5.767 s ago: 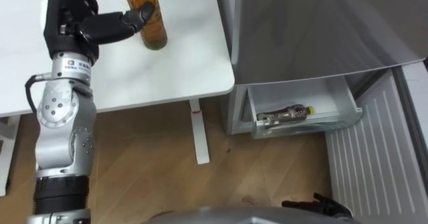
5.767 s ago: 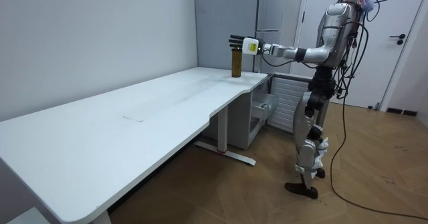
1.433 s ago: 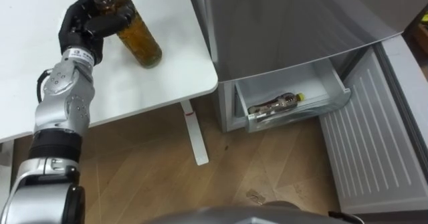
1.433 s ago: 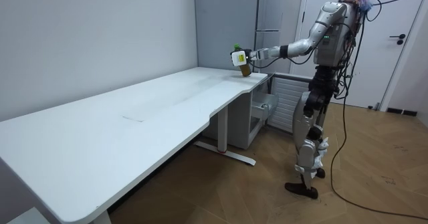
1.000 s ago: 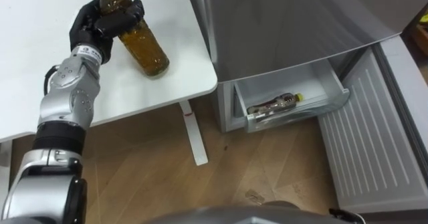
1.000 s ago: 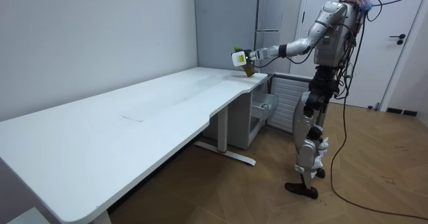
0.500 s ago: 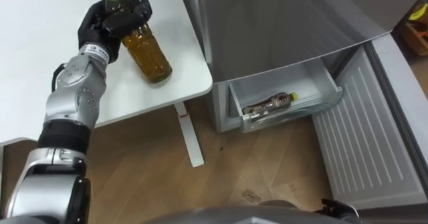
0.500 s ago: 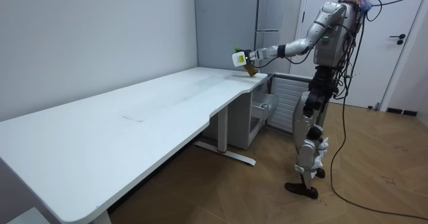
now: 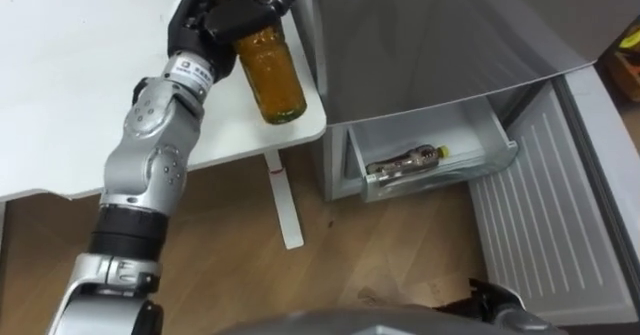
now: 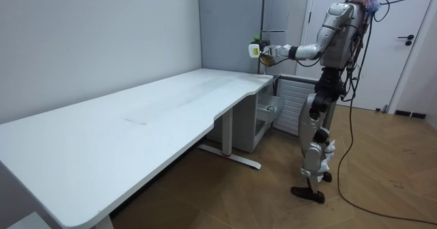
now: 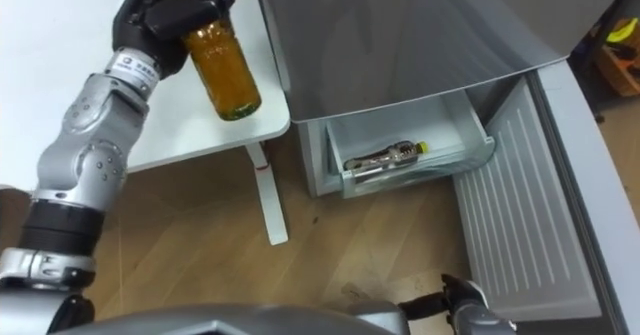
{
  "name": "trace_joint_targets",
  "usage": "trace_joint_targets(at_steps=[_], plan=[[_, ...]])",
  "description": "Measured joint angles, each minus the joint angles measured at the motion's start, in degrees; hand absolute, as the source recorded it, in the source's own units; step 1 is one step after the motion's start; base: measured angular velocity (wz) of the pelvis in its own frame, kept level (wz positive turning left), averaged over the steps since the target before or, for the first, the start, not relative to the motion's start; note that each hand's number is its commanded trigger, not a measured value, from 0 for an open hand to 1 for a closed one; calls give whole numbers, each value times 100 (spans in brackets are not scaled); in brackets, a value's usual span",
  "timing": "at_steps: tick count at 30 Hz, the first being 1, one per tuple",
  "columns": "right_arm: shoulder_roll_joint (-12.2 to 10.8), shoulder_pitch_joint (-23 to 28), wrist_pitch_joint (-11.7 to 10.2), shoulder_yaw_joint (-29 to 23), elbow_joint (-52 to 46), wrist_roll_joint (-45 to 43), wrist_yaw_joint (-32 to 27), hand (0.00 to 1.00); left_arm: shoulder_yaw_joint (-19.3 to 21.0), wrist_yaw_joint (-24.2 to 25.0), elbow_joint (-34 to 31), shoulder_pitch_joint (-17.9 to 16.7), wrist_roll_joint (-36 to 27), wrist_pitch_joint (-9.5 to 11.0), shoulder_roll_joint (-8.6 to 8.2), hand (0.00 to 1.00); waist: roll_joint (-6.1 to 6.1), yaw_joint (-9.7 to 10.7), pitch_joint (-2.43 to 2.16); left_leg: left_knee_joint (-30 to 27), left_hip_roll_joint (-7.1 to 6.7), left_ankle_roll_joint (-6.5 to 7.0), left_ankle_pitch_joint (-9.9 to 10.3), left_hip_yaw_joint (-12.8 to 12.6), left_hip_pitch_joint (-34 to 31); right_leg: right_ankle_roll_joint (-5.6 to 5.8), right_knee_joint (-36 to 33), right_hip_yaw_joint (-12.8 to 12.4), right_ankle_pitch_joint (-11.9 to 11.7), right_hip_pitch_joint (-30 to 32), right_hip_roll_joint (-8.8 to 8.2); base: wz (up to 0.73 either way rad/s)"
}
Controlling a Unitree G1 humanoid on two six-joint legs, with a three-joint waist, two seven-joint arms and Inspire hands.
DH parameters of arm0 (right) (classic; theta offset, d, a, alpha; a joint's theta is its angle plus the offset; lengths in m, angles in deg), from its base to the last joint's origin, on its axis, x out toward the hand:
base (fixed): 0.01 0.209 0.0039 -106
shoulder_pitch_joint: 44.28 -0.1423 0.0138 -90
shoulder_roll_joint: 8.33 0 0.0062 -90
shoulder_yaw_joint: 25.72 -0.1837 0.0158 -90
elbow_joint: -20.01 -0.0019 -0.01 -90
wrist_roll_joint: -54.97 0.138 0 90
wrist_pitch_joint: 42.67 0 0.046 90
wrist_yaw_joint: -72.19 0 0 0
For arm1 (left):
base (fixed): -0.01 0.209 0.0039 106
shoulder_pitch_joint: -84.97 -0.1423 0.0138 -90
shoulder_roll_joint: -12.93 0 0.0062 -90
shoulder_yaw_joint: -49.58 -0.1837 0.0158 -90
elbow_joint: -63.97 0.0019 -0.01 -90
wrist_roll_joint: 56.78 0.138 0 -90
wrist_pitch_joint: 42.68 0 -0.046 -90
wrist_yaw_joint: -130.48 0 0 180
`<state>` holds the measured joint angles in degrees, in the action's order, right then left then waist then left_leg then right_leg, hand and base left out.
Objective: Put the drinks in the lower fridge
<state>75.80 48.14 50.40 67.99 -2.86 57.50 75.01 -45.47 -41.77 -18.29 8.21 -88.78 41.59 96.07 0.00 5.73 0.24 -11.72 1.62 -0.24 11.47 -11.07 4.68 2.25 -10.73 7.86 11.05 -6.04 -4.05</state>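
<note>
Where white table (image 9: 60,85) ends, open fridge drawer (image 9: 482,140)

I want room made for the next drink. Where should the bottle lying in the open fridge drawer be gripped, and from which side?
Probably round the middle of its body, from straight above. The bottle lies on its side along the drawer, cap toward the robot's right; the drawer's walls shut off the sides, leaving the top open.
</note>
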Motion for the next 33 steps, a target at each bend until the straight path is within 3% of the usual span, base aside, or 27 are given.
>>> trace_joint_targets(at_steps=[6, 11, 20, 33], plan=[[-136, -16, -124, 474, -404, 256, 124, 0, -471, 172, 2, -10, -112, 1, -99, 100, -25, -101, 5, -11, 1, 0, 0, -11, -2, -2, -9, -24, -1, 4, 1, 0], [-186, -17, -178, 709, -573, 230, 258, 0, -504, 275, 3, -64, -162, 20, -265, 100, -40, -146, 14, -10, 3, 1, 0, -46, 1, -2, -14, -71, -1, 15, 4, -4], [-293, -88, -299, 1045, -1224, 176, 812, 0, -900, 324, 50, -233, -94, 91, -203, 100, -108, -154, 50, -8, 10, 0, 0, -47, -9, -5, -16, -38, -3, 6, 3, 0], [-358, 30, -341, 1193, -2314, 215, 1112, 0, -1299, 417, 147, -437, 71, 121, -148, 100, -109, -135, 52, -6, 21, 0, 0, -56, -122, -11, -98, -44, -8, 152, 6, 0]])
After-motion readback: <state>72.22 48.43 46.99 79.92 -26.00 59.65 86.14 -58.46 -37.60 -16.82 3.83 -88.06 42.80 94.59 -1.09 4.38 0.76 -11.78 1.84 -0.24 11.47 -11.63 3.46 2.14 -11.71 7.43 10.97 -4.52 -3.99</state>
